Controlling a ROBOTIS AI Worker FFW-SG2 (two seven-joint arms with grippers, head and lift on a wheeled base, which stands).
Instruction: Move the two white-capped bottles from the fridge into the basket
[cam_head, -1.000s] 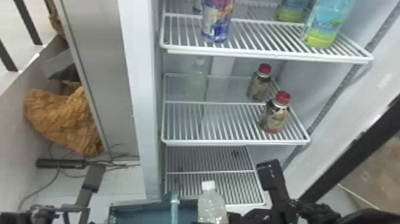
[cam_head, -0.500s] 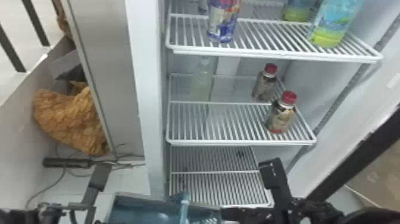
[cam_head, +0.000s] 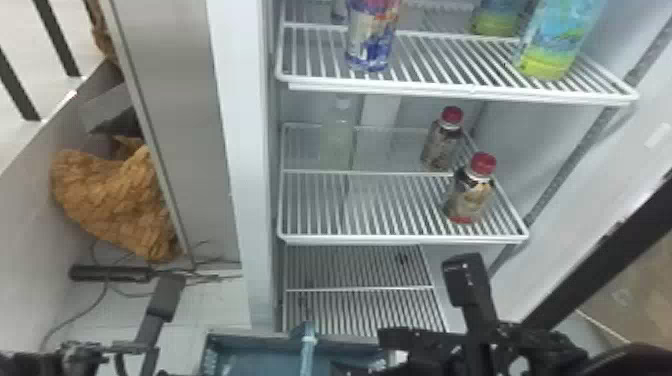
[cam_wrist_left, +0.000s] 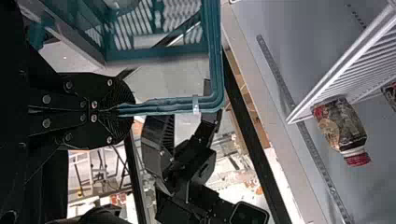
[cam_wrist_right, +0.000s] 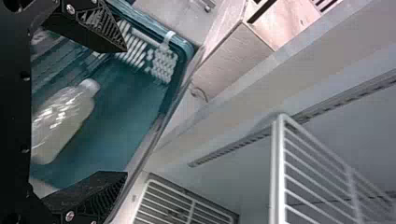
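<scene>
One white-capped bottle stands at the left rear of the fridge's middle shelf. The other bottle lies in the teal basket, its white cap by the right gripper. Above the basket's right part, the right gripper is open; in its wrist view the right gripper has that bottle between and beyond its parted fingers, apparently untouched. The left arm enters at bottom left, and in its wrist view the left gripper is shut on the basket's handle.
Two red-capped bottles stand on the right of the middle shelf. Larger colourful bottles occupy the upper shelf. The fridge's left wall edge rises beside them, and its lower rack is behind the basket.
The bottle that showed upright above the basket a second ago has gone down into it, and my right gripper has let it go. The head view has shifted slightly.
</scene>
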